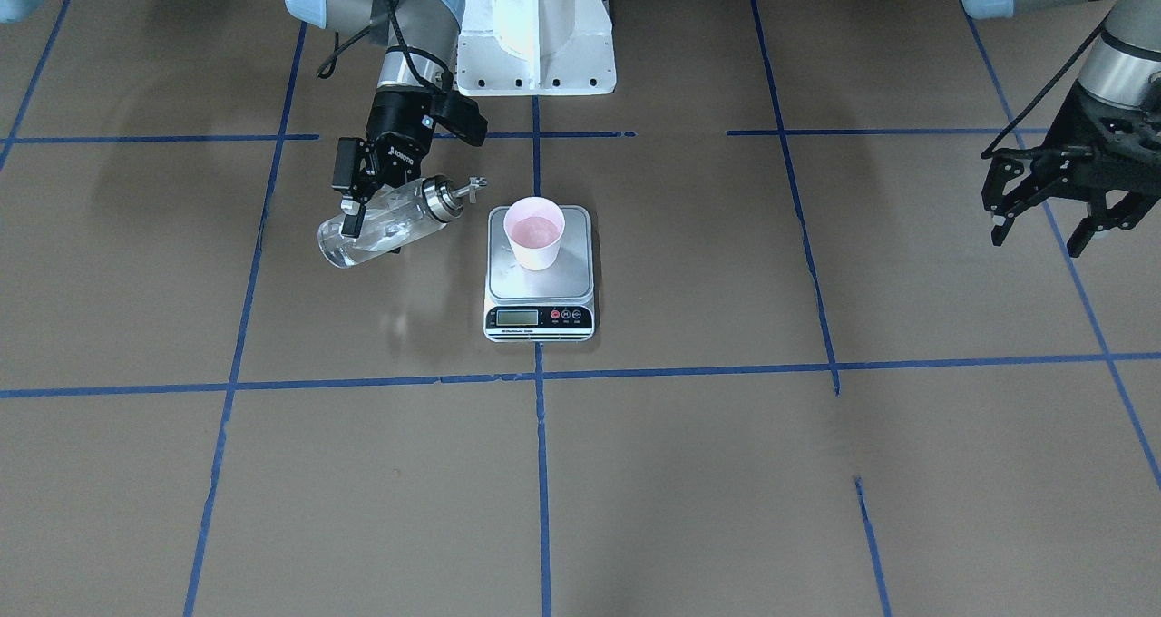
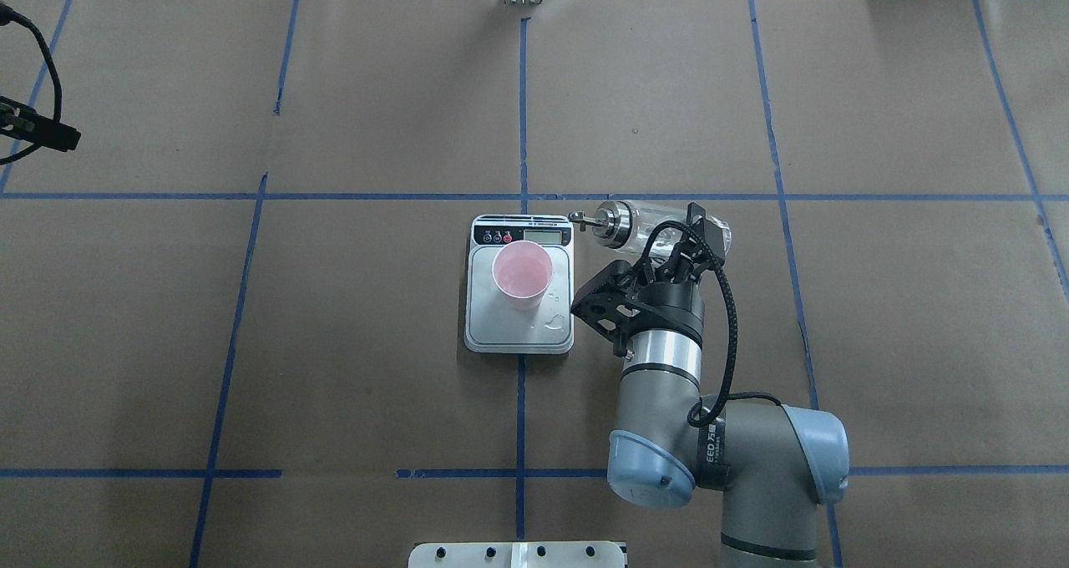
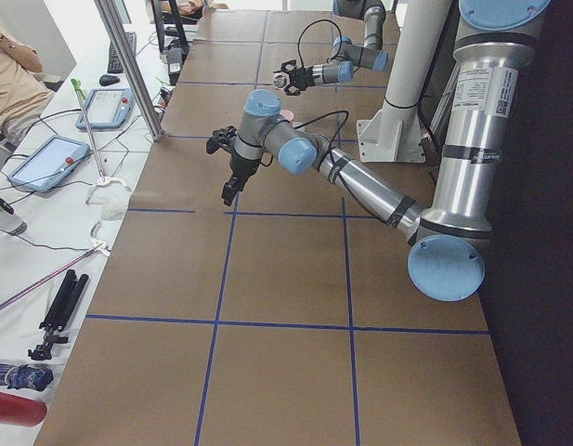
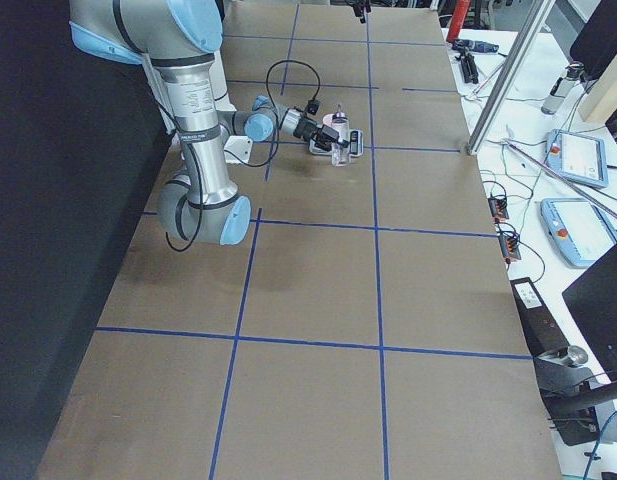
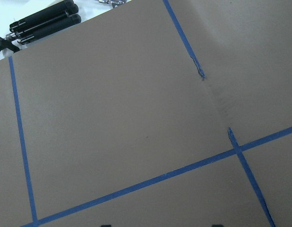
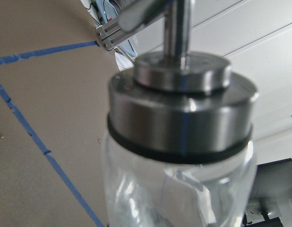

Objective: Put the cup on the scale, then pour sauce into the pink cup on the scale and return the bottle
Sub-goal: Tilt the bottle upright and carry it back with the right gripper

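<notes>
The pink cup [image 1: 535, 231] stands upright on the scale [image 1: 541, 281], toward the robot's end of the steel platform [image 2: 501, 326]. My right gripper [image 1: 370, 225] is shut on the glass bottle [image 1: 385, 222], held nearly level above the table beside the scale. The silver cap and spout [image 2: 585, 216] point at the scale, short of the cup. Clear sauce [image 1: 345, 247] lies in the bottle's lower part. The right wrist view is filled by the cap [image 6: 181, 118]. My left gripper [image 1: 1039, 240] hangs open and empty, far off to the side.
Small droplets [image 2: 553, 322] sit on the scale platform by the cup. The white robot base [image 1: 535, 36] stands behind the scale. Blue tape lines cross the brown paper. A side bench holds tablets [image 3: 45, 163], a tripod [image 3: 58, 311] and cables; a person [image 3: 12, 74] sits there.
</notes>
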